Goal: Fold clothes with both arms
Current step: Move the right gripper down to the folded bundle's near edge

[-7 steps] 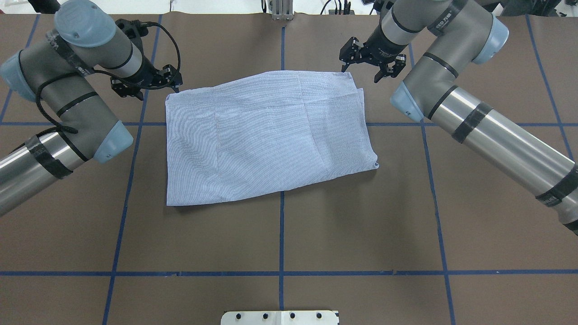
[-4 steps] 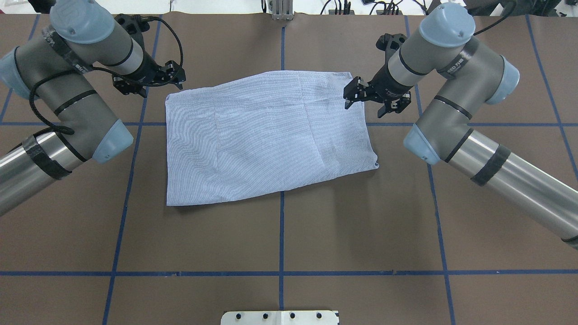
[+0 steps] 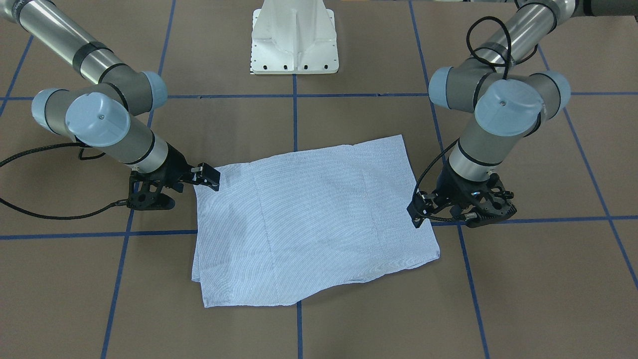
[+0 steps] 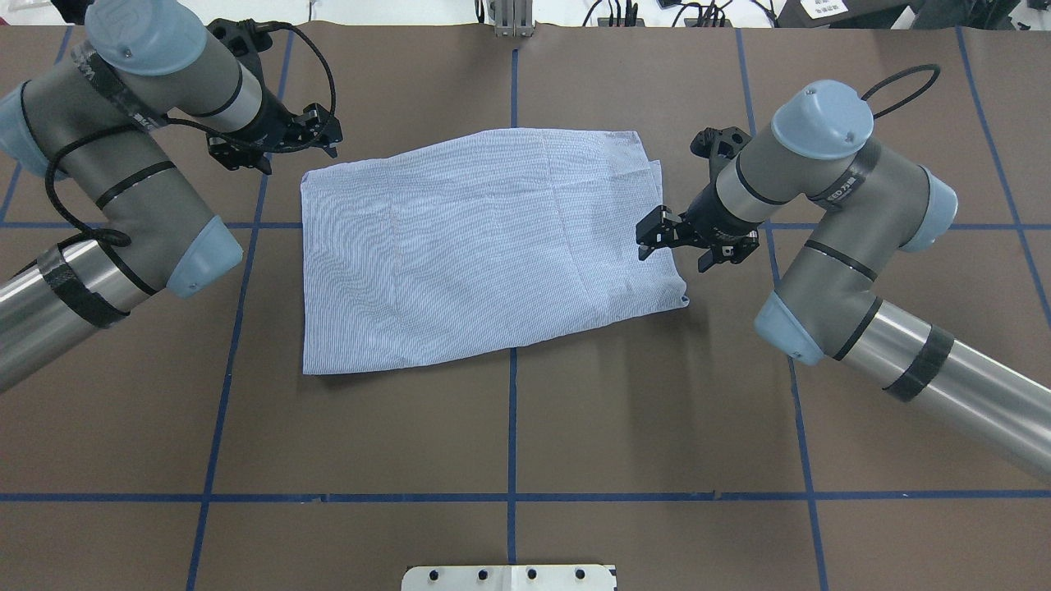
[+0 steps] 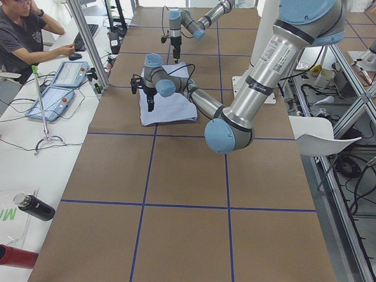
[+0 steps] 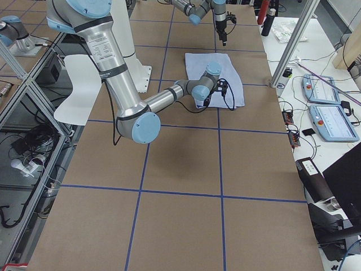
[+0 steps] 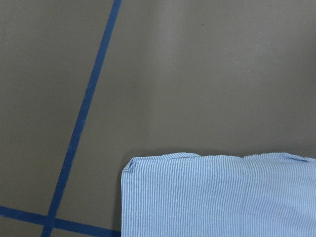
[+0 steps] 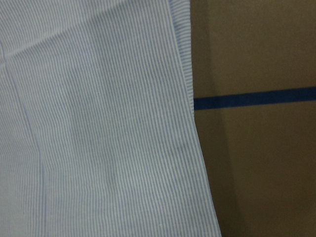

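Shirt (image 4: 484, 246) lies flat mid-tabletop (image 4: 509, 443), already down to a rough rectangle, no sleeves or collar showing. Judged step: reach-in for another fold, i.e. pre-grasp, nothing lifted yet.

Right pincer (image 4: 688, 240): jaws spread wide, empty. It sits at the shirt's right-hand edge, approx. mid-edge. One finger is over the cloth and the other over bare tabletop, so it straddles the edge. Its wrist cam looks down on that edge, w/ a 2nd layer peeking out along it. Contact w/ cloth: can't tell.

Left pincer (image 4: 277, 146): also wide, empty. It's over bare tabletop just beyond the shirt's far-left corner, apart from the cloth. Its wrist cam has that corner low in view, mostly tabletop above it.

Next move, prob.: the right pincer has to drop to the tabletop & close on all layers at once; the left one stays raised & open. The right edge shows plies slightly offset, so a shallow pinch could peel off only the top one.
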Robot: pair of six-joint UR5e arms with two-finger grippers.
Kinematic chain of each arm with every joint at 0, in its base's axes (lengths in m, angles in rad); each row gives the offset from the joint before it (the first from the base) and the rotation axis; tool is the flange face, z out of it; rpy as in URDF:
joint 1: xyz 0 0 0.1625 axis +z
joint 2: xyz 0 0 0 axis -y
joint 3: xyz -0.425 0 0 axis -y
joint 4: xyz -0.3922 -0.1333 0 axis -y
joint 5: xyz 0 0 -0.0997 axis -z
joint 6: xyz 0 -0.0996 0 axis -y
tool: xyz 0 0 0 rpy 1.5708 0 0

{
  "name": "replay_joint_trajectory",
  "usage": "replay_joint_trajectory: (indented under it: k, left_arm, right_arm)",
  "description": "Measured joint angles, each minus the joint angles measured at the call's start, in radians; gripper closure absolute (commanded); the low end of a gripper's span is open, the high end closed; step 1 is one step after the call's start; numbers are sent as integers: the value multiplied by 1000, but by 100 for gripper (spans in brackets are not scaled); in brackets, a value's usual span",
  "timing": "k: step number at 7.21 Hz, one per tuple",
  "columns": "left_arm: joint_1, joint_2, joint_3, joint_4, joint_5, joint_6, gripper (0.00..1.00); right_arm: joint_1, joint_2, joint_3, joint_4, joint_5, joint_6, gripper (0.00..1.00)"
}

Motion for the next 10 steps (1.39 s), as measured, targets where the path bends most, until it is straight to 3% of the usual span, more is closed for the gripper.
replay_joint_trajectory:
  k: [1, 2, 3, 7, 10]
  left_arm:
    - [0, 0, -8, 4, 0, -1, 0]
    - [0, 0, -12, 6, 0, -1, 0]
    - [0, 1, -14, 6, 0, -1, 0]
    - [0, 6, -21, 10, 2, 0, 0]
    - [0, 6, -48, 44, 2, -1, 0]
  right_arm:
    - [-17, -2, -1, -1, -17, 0, 43]
    - [-24, -3, -1, -1, -23, 0, 78]
    - [-26, -5, 0, -2, -23, 0, 100]
    - [-26, -19, 24, -1, -19, -2, 100]
    - [-35, -90, 98, -1, -8, -2, 100]
